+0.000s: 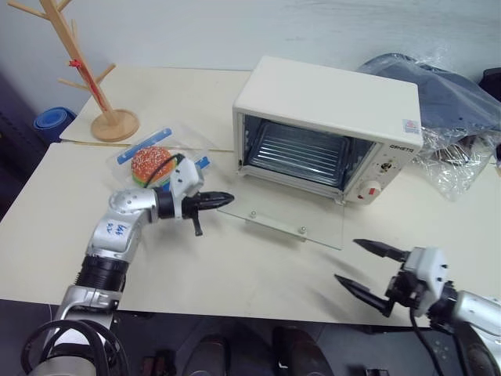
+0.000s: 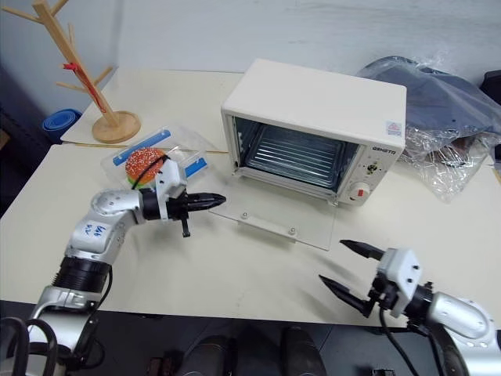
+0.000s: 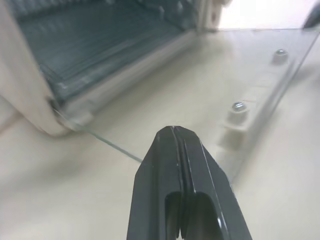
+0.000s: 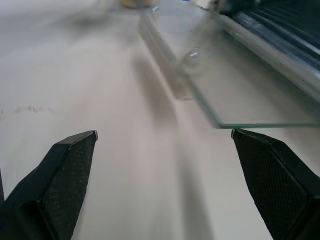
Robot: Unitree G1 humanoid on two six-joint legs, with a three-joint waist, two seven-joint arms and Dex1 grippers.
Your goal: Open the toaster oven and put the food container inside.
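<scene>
toaster oven (image 1: 329, 117) door down, seemingly flat

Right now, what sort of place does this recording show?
Probably a lab or office made up as a kitchen counter: a toaster oven and wooden mug tree on plain cream tables, plastic-wrapped gear behind.

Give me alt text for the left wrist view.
The shut left gripper points at the toaster oven, whose glass door lies folded down flat over the table. The wire rack shows inside the open cavity.
</scene>
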